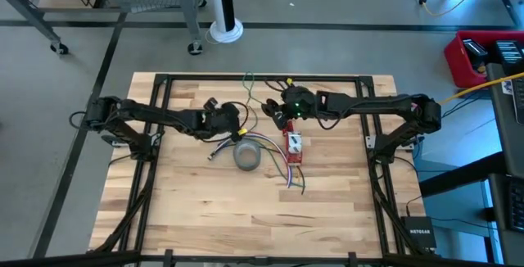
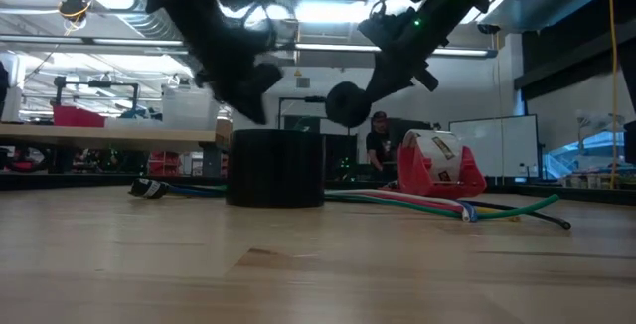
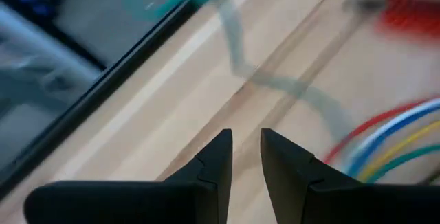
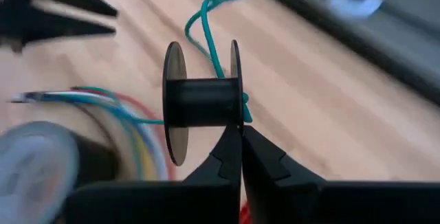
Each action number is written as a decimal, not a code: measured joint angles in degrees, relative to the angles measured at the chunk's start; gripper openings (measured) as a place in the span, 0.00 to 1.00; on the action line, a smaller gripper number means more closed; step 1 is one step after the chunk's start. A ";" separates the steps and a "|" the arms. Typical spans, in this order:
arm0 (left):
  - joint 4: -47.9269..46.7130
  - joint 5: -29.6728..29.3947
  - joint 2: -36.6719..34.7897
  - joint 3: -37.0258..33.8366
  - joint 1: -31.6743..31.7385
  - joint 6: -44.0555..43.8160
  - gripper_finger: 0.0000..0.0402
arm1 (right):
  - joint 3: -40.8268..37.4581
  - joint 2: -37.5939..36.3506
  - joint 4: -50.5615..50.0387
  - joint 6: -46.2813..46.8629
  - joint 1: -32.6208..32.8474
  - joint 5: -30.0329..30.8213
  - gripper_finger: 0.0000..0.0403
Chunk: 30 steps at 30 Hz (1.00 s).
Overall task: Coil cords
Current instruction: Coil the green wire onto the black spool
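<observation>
A black spool (image 4: 203, 104) hangs in the air over the table's far middle, with my right gripper (image 4: 240, 131) shut on it; the low view shows the spool (image 2: 348, 103) clear of the wood. A thin green cord (image 4: 213, 45) runs from the spool toward the far edge (image 1: 248, 83). My left gripper (image 3: 246, 138) hovers just left of the spool (image 1: 237, 126), its fingers a little apart with nothing between them. A bundle of coloured cords (image 1: 278, 162) lies flat on the table. My right gripper pinches the rim of one of the spool's two round flanges (image 4: 236, 117) between its fingertips. The fingers slant down from the table's right side. The spool is lifted clear of the table with its axle about level, and the green cord trails from it, slack.
A grey tape roll (image 1: 248, 156) stands on the table just near of both grippers. A red tape dispenser (image 1: 293, 146) sits to its right, on the coloured cords. A black frame (image 1: 262, 77) runs round the table's edges. The near half of the table holds nothing.
</observation>
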 joint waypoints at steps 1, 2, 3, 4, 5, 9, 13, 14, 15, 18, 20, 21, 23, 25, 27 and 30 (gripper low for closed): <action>-2.93 -1.56 0.00 0.00 0.90 -1.12 0.17 | -0.02 0.00 1.42 -2.93 -0.08 2.91 0.01; -5.54 -2.66 0.00 0.00 1.86 -3.27 0.17 | -0.02 0.00 3.80 -5.87 -0.57 6.68 0.01; -7.32 -3.12 0.00 0.00 2.73 -5.59 0.17 | 0.02 0.00 6.91 -8.36 -1.13 10.94 0.01; -8.89 -3.16 0.00 0.00 3.40 -8.11 0.17 | 0.45 0.00 9.26 -9.87 -1.88 14.61 0.01; -10.03 -3.18 0.00 -0.02 3.76 -10.26 0.17 | 1.30 0.00 10.91 -10.54 -2.67 16.85 0.01; -10.97 -2.87 0.12 -0.02 3.75 -12.94 0.17 | 8.28 -0.35 13.97 -12.34 -4.68 18.00 0.01; -10.93 -3.06 0.15 -0.02 3.84 -10.76 0.17 | 16.75 -0.50 13.67 -15.80 -4.59 15.28 0.01; -10.95 -3.21 0.15 -0.02 3.86 -10.65 0.17 | 18.77 -0.50 13.41 -16.27 -4.54 13.58 0.01; -11.03 -3.46 0.15 -0.02 3.86 -10.65 0.17 | 20.92 -0.50 12.73 -16.32 -4.53 11.39 0.01; -11.04 -4.58 0.15 -0.02 3.81 -10.65 0.17 | 27.27 -0.50 7.48 -15.45 -4.57 5.15 0.01; -10.84 -6.45 0.15 -0.38 3.82 -10.65 0.17 | 30.49 -0.50 3.18 -13.13 -4.54 4.11 0.01; -10.66 -7.40 0.15 -0.84 3.84 -10.75 0.17 | 31.87 -0.50 0.63 -12.07 -4.47 4.03 0.01; -11.11 -9.20 0.15 -2.23 4.28 -12.09 0.17 | 33.95 -0.50 -4.30 -11.24 -4.00 4.17 0.01; -10.25 -9.53 0.15 -3.57 4.63 -14.63 0.17 | 34.64 -0.50 -6.90 -11.12 -3.79 6.12 0.01; -7.52 -9.68 0.15 -5.05 4.56 -17.11 0.17 | 34.64 -0.48 -8.85 -11.03 -3.79 7.35 0.01; 1.08 -9.70 0.13 -6.99 2.48 -18.21 0.17 | 34.64 -0.44 -11.67 -10.16 -3.81 7.18 0.01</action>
